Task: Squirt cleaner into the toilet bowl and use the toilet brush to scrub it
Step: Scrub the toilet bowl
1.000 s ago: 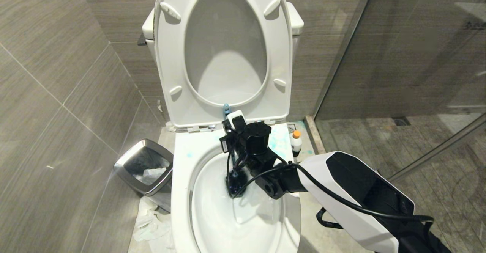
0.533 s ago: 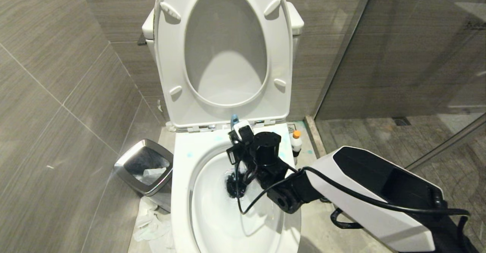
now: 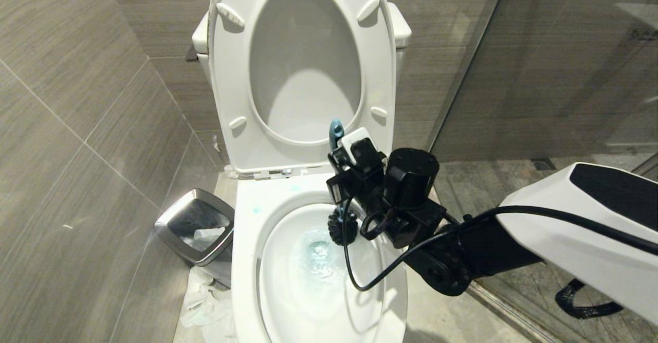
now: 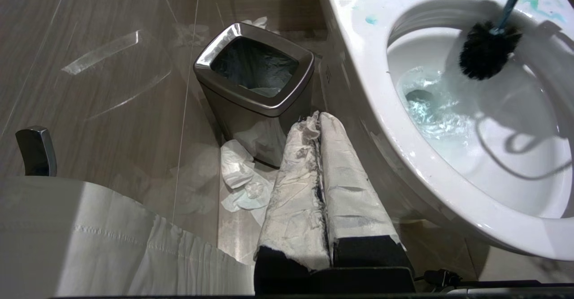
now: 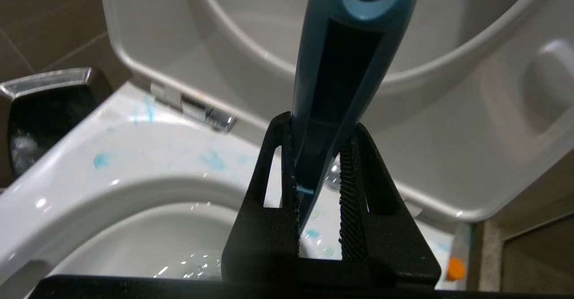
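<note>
The white toilet bowl (image 3: pixel 245 260) holds teal-tinted foamy water. My right gripper (image 3: pixel 343 164) is shut on the toilet brush's blue-grey handle (image 5: pixel 341 66), which stands nearly upright with its rounded tip (image 3: pixel 335 128) in front of the raised seat. The black bristle head (image 3: pixel 343 227) hangs just above the water by the bowl's far right wall, and the left wrist view shows this head (image 4: pixel 486 50) too. Of the cleaner only the orange cap (image 5: pixel 455 268) shows, on the floor right of the toilet. My left gripper (image 4: pixel 317 117), its fingers wrapped in white, is shut and held still above and short of the bin and bowl.
A steel waste bin (image 3: pixel 195 224) stands left of the toilet, with crumpled tissue (image 3: pixel 205 302) on the floor before it. Seat and lid (image 3: pixel 303 142) are up. A glass shower partition (image 3: pixel 540 75) closes the right side. Teal spots mark the rim (image 5: pixel 134 155).
My right arm has lifted and swung right, taking the brush with it. The bristle head has come up out of the water and moved toward the bowl's far right; the teal water now shows.
</note>
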Motion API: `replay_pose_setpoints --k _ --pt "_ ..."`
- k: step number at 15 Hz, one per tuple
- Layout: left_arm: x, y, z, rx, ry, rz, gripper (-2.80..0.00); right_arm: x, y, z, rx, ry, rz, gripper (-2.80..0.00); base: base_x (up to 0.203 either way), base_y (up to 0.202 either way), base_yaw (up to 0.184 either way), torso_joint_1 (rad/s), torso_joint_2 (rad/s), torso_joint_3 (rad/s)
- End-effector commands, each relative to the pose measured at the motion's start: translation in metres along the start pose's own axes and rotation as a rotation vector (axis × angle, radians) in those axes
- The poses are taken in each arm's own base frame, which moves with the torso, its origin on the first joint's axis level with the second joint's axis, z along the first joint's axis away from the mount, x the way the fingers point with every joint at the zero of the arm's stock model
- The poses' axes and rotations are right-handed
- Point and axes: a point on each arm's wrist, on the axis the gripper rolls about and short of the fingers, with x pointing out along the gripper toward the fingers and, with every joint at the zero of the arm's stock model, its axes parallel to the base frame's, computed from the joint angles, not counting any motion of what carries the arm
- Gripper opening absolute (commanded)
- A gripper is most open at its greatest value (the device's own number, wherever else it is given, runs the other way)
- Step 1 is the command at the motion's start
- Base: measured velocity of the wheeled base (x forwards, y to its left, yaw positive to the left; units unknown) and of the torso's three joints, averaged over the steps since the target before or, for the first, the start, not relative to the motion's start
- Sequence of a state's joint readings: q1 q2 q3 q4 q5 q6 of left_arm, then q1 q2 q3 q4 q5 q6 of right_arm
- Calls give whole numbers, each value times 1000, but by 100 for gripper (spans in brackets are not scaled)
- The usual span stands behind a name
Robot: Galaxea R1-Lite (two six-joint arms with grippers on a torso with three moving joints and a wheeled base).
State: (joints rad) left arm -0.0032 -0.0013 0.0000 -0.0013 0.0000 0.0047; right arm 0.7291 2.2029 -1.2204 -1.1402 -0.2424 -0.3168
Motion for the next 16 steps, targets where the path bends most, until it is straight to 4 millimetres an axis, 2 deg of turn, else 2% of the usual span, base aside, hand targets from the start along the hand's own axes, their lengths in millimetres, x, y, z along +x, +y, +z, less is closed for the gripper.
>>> replay_pose_setpoints --k 1,3,8,11,16 --pt "0 0 0 0 1 0 -280 -13 -7 35 12 -70 -5 -280 0 0 0 0 0 0" --pt "0 0 0 0 1 0 -280 -22 -4 39 10 -56 16 -280 0 0 0 0 0 0" --pt "0 0 0 0 1 0 -280 -21 9 33 12 -29 47 -280 0 0 0 0 0 0" --pt "0 0 0 0 1 0 -280 -11 16 23 9 -15 52 -280 0 0 0 0 0 0" --pt "0 0 0 0 1 0 -280 16 27 14 13 -26 44 -280 0 0 0 0 0 0"
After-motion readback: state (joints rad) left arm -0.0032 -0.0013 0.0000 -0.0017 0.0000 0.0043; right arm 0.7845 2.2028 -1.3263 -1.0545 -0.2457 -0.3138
